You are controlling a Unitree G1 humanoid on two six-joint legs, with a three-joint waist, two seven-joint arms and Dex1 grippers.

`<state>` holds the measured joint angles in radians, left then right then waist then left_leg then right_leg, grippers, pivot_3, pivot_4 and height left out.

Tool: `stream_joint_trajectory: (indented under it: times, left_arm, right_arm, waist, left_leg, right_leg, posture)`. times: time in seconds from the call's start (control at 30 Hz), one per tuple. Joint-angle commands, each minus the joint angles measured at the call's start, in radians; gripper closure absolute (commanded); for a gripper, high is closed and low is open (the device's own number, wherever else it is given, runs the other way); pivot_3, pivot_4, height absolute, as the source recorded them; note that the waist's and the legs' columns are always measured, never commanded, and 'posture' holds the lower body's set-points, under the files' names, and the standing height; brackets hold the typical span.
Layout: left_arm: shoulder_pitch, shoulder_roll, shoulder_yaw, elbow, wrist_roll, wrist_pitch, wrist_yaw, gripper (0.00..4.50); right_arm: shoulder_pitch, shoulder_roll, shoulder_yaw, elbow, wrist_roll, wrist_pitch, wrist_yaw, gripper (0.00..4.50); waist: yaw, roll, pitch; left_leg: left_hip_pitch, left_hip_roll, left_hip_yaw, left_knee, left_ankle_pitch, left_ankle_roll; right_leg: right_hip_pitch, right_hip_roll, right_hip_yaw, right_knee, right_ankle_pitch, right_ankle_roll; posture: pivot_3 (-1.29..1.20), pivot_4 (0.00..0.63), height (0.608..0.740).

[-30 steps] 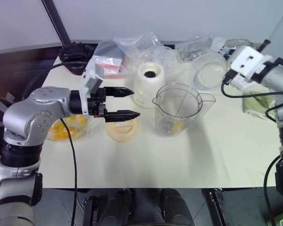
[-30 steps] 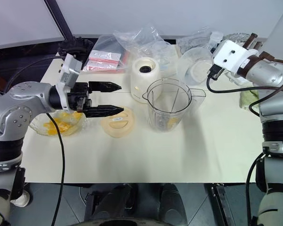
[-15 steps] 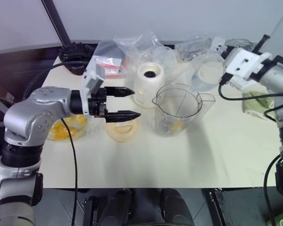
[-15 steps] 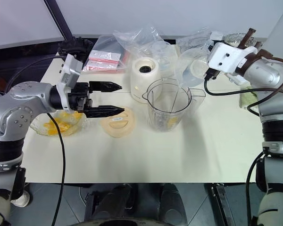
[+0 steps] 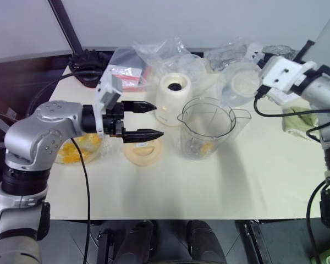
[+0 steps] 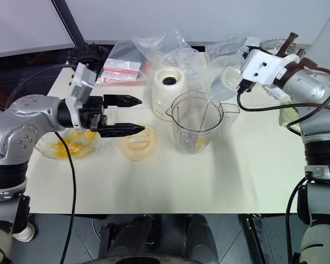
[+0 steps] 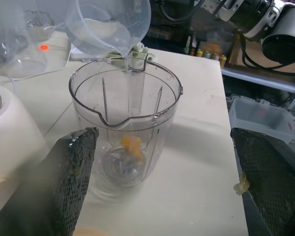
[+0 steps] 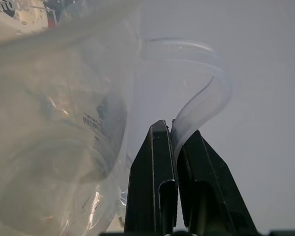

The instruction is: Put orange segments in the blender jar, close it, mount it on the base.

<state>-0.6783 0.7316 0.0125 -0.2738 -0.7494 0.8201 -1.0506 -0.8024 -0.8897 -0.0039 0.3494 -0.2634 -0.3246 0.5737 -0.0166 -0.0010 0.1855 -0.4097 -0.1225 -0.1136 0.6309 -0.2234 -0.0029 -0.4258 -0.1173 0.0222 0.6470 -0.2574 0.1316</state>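
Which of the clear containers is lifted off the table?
The measuring cup, held by its handle in the right gripper; the blender jar stands on the table.

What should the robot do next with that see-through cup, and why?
Probably tip the clear cup a little further, so whatever is inside runs into the blender jar. The right claw is shut on the cup's handle, and the cup leans spout-down over the jar's open mouth, with orange segments at the bottom.

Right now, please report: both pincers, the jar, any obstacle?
Left pincer open, empty, beside the base. Right pincer shut on measuring cup handle, cup tilted above blender jar. Jar unlidded, orange segments inside. Lid on table, nothing blocking.
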Motion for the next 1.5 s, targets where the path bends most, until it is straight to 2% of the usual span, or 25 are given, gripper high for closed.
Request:
stream_joint_trajectory:
  times: [0.03,0.17,0.3,0.47,0.63,0.73,0.9,1.07,1.23,1.5]
  left_arm:
    - [-0.012,0.007,0.004,-0.01,0.005,-0.014,-0.007,0.0]
    - [-0.018,0.007,0.004,-0.01,0.003,-0.011,-0.007,0.0]
    - [-0.022,0.005,0.002,-0.011,0.0,-0.008,-0.005,0.0]
    - [-0.03,-0.001,0.002,-0.015,-0.012,0.0,-0.003,0.0]
    - [-0.017,-0.003,-0.013,-0.047,-0.017,0.005,-0.009,0.0]
    - [-0.008,-0.009,-0.019,-0.054,-0.017,0.002,-0.009,0.0]
    - [0.013,-0.025,-0.024,-0.054,-0.014,-0.001,-0.004,0.0]
    - [0.023,-0.033,-0.024,-0.033,0.005,-0.015,-0.004,0.0]
    - [0.041,-0.024,-0.024,-0.016,0.026,-0.031,-0.009,0.0]
    - [0.061,-0.004,-0.021,-0.02,0.037,-0.029,-0.017,0.0]
  right_arm:
    - [-0.016,0.002,-0.044,-0.029,0.043,0.03,-0.018,4.43]
    - [-0.004,0.066,-0.145,-0.032,0.175,0.23,-0.041,4.43]
    - [0.014,0.073,-0.222,-0.027,0.225,0.32,-0.092,4.43]
    - [0.046,0.091,-0.356,-0.047,0.288,0.487,-0.233,4.43]
    - [0.17,0.141,-0.544,-0.144,0.382,0.725,-0.36,4.43]
    - [0.275,0.182,-0.638,-0.211,0.431,0.789,-0.395,4.43]
    - [0.45,0.259,-0.68,-0.256,0.455,0.783,-0.433,4.43]
    - [0.507,0.308,-0.656,-0.157,0.421,0.692,-0.505,4.43]
    - [0.502,0.354,-0.639,0.006,0.416,0.539,-0.564,4.43]
    - [0.438,0.34,-0.584,0.284,0.398,0.323,-0.611,4.43]
  waist:
    - [0.0,0.0,0.0]
    - [0.0,0.0,0.0]
    - [0.006,0.0,0.0]
    - [0.005,0.0,0.0]
    - [0.005,0.0,0.0]
    - [0.005,0.001,-0.001]
    - [-0.001,0.001,-0.001]
    - [-0.004,0.002,-0.001]
    - [-0.002,0.002,-0.002]
    - [-0.005,0.002,-0.002]
  left_leg:
    - [0.0,0.0,0.0,0.0,0.0,0.0]
    - [0.0,0.0,0.0,0.0,0.0,0.0]
    - [0.0,0.0,0.0,0.0,0.0,0.0]
    - [0.0,0.0,0.0,0.0,0.0,0.0]
    - [0.0,0.0,0.0,0.0,0.0,0.0]
    - [0.0,0.0,0.001,0.0,0.0,0.001]
    - [0.001,0.0,0.001,0.0,-0.002,0.004]
    - [0.003,0.0,0.004,0.001,0.0,0.004]
    - [0.004,0.001,0.004,0.001,0.001,0.004]
    - [0.004,0.001,0.004,0.001,0.001,0.004]
  right_leg:
    - [0.0,0.0,0.0,0.0,0.0,0.0]
    - [0.0,0.0,0.0,0.0,0.0,0.0]
    - [0.0,0.0,0.0,0.001,0.0,0.0]
    - [0.0,0.0,0.0,0.0,0.0,0.0]
    - [0.0,0.0,0.0,0.001,0.0,0.0]
    - [0.0,0.0,0.001,0.002,0.0,0.0]
    - [0.0,0.0,0.002,0.002,0.0,0.0]
    - [0.0,0.0,0.004,0.005,0.001,-0.001]
    - [0.002,0.001,0.004,0.005,0.001,-0.001]
    - [0.002,0.001,0.004,0.005,0.001,-0.001]
  posture:
    - [0.0,0.15,0.74]
    - [0.0,0.15,0.74]
    - [0.0,0.15,0.74]
    - [0.0,0.15,0.74]
    - [0.0,0.15,0.74]
    - [0.0,0.15,0.74]
    - [0.0,0.15,0.74]
    - [0.0,0.15,0.74]
    - [0.0,0.15,0.74]
    - [0.0,0.15,0.74]
